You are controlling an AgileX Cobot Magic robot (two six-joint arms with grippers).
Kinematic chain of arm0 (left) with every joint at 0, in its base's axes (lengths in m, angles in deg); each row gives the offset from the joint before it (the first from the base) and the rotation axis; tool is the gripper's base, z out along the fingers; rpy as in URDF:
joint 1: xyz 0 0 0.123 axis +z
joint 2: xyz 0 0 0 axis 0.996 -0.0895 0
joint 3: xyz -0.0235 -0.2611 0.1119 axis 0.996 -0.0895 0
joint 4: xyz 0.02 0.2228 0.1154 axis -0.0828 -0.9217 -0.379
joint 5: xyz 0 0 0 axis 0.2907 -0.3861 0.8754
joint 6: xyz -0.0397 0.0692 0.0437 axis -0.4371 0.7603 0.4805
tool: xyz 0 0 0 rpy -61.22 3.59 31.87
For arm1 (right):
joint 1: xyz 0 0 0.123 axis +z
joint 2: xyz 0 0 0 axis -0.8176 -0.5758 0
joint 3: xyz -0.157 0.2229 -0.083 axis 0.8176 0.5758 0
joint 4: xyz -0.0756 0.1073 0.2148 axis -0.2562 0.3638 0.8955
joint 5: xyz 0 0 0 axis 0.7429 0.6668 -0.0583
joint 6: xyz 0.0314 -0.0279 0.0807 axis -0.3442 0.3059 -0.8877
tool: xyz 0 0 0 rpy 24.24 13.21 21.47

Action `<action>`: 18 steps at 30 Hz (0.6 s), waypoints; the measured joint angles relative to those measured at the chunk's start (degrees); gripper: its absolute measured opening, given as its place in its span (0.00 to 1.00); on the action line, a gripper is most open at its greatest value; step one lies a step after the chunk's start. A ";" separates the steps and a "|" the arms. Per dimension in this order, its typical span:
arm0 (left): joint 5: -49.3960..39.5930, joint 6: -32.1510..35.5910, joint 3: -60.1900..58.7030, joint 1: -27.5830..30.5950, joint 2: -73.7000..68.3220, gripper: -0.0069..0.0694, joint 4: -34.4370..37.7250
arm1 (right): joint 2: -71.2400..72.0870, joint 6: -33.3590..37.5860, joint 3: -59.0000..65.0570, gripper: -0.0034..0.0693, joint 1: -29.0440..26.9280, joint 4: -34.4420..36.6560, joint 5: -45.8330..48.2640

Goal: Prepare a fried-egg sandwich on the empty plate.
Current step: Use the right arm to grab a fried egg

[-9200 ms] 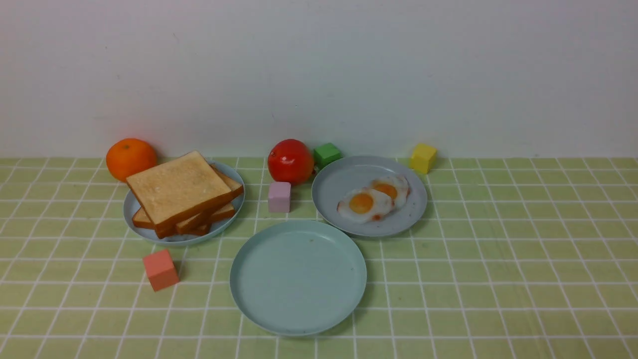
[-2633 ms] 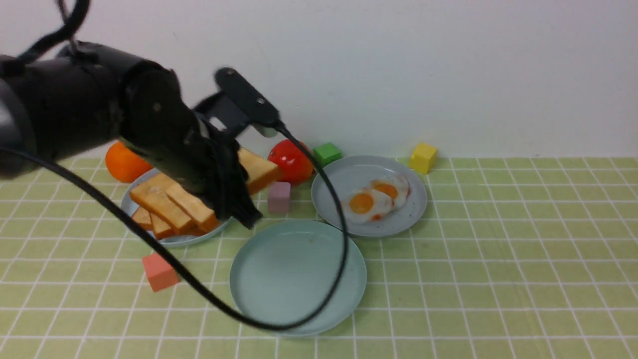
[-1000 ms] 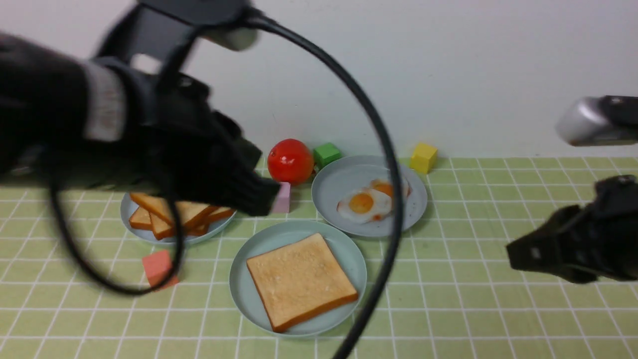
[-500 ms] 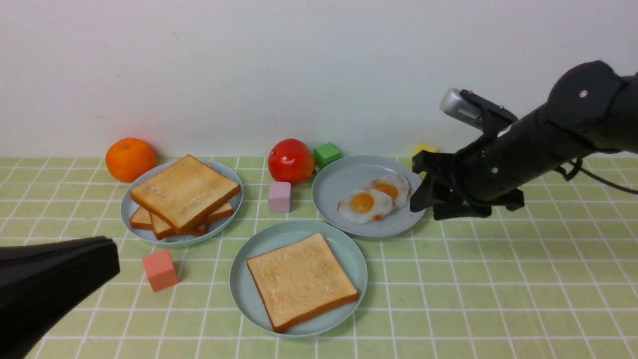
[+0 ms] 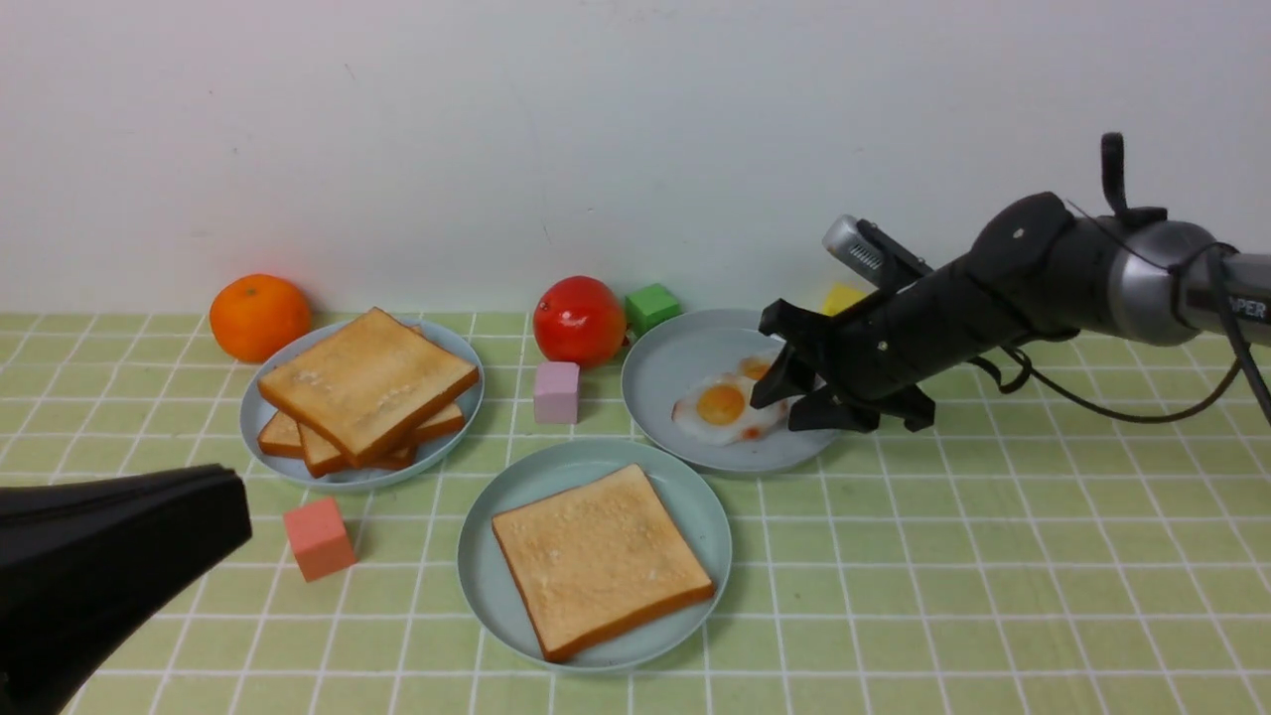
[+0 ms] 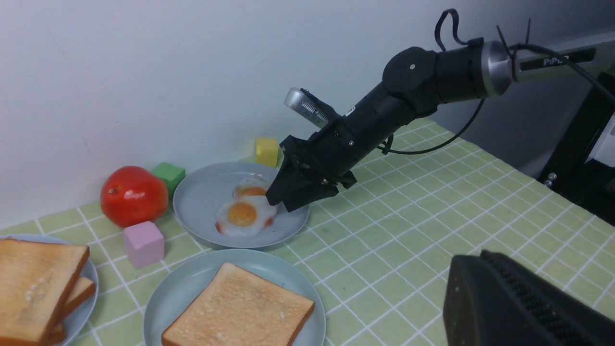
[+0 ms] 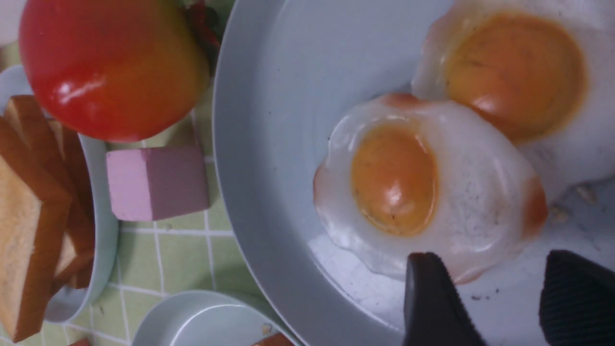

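Note:
One toast slice point(image 5: 601, 558) lies flat on the pale mint-green plate point(image 5: 485, 586) at the front centre, also seen in the left wrist view as toast point(image 6: 240, 312). Behind it to the right, two fried eggs point(image 5: 723, 407) lie overlapping on a grey-blue plate point(image 5: 675, 362). My right gripper point(image 5: 776, 407) hangs open just over that plate. Its fingertips point(image 7: 425, 269) stand at the edge of the nearer egg point(image 7: 399, 182) with nothing between them. My left gripper point(image 5: 233, 506) is shut and empty, high at the front left.
A pile of toast point(image 5: 367, 387) sits on a grey-blue plate at the back left, beside an orange point(image 5: 260, 316). A tomato point(image 5: 579, 320) and pink point(image 5: 556, 391), green point(image 5: 651, 306), yellow point(image 5: 842, 296) and salmon point(image 5: 318, 536) cubes stand around the plates.
My right arm has swung left and down to the egg plate and its jaws have opened a little. My left arm pulled back from the toast to the front left.

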 joint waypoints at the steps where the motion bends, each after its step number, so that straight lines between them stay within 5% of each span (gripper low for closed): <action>1: 0.00 -0.05 0.00 0.00 0.00 0.07 0.00 | -0.44 0.00 -0.28 0.51 0.00 0.00 0.00; 18: 1.43 -0.11 0.00 0.00 0.00 0.07 0.17 | -2.89 0.00 -0.77 0.51 0.00 3.09 -3.41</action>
